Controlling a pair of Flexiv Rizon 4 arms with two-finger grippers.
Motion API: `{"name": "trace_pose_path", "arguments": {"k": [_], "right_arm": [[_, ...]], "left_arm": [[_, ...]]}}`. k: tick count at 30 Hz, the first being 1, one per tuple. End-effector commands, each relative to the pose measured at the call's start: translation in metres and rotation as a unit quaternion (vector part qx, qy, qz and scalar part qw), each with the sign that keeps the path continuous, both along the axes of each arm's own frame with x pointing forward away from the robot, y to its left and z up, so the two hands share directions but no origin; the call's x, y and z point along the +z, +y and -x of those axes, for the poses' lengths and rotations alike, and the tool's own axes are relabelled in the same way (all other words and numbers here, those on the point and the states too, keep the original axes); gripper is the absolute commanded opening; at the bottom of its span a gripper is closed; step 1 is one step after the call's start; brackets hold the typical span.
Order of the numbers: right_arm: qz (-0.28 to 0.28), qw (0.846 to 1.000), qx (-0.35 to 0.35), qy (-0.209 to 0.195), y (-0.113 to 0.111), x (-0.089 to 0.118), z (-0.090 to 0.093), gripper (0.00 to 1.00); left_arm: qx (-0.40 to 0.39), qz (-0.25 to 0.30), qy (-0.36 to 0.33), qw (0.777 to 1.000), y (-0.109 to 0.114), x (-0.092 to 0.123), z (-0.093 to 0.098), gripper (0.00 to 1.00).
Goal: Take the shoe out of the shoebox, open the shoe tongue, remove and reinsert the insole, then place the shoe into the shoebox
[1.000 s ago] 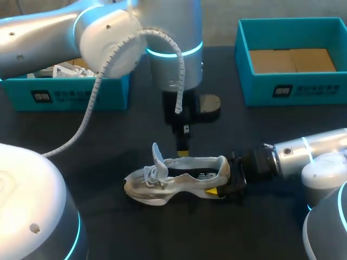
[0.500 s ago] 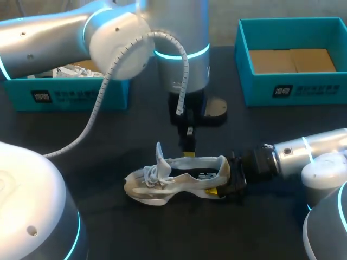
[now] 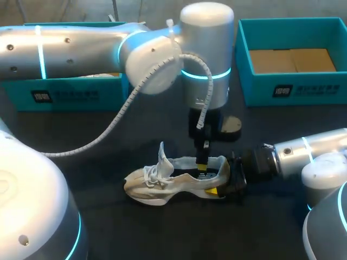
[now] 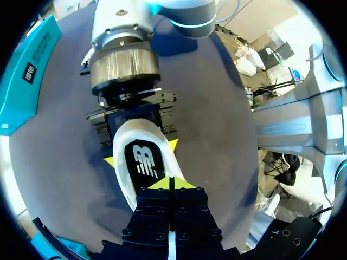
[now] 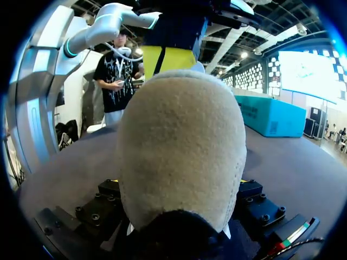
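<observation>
Sneaker stood on its sole on table, outside teal shoebox, tongue pulled upright. Right gripper clamped heel from both flanks. Left gripper hung above shoe mouth over insole, tips pressed together, nothing visible between them. Looked light; soft upper likely to crush, so firm heel seemed best hold. Insole probably thin and floppy: best pinched at heel edge and peeled up.

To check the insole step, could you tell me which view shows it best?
Left wrist view: it looks straight down onto the insole inside the shoe. The head view shows only a dark sliver; the right wrist view, only the heel.
</observation>
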State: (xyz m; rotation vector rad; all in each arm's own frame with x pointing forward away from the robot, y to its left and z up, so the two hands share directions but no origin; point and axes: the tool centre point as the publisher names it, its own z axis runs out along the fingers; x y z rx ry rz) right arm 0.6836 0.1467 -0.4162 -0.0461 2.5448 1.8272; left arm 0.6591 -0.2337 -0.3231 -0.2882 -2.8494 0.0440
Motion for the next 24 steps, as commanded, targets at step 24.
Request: {"name": "trace_pose_path", "arguments": {"k": [24], "right_arm": [[0.003,1.000,0.000,0.001,0.002,0.000,-0.001,0.00]], "left_arm": [[0.062,0.003,0.017,0.998,0.020,-0.040,0.005,0.00]]}}
